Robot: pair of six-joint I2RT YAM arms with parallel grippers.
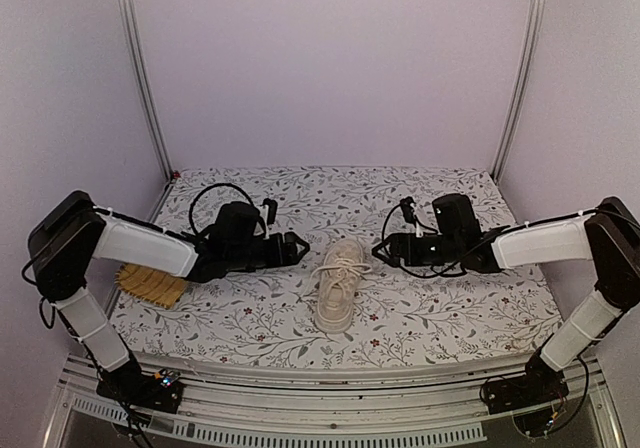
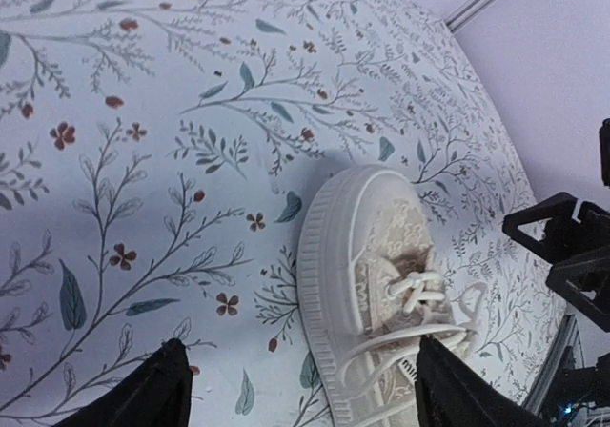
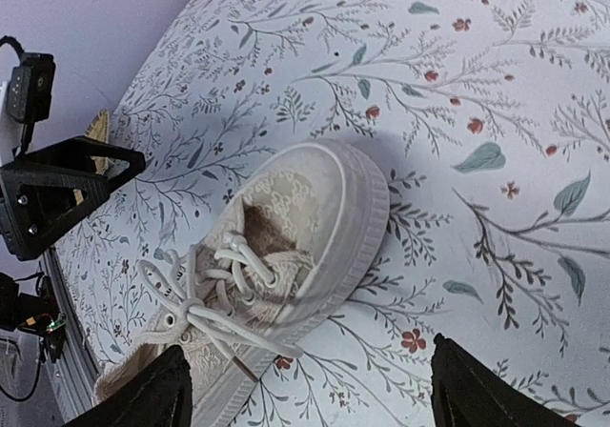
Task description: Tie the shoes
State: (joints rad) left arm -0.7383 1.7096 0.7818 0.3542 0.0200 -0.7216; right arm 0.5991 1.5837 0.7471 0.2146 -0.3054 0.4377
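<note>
The cream lace-up sneaker [image 1: 338, 286] lies mid-table on the floral cloth, heel toward the near edge. Its pale laces [image 3: 205, 308] meet in a knot over the tongue, with a loop and loose ends spread sideways. My left gripper [image 1: 298, 248] is open and empty, just left of the shoe's toe end; in the left wrist view the shoe [image 2: 367, 284] lies between my fingertips [image 2: 152, 394], nearer the right one. My right gripper [image 1: 382, 251] is open and empty just right of the toe end; the shoe [image 3: 286, 246] lies ahead of its fingertips [image 3: 481, 389].
A flat yellow woven mat [image 1: 150, 286] lies at the table's left edge under the left arm. Metal frame posts [image 1: 145, 78] and pale walls close the back and sides. The table's near edge [image 1: 330, 363] runs in front of the shoe.
</note>
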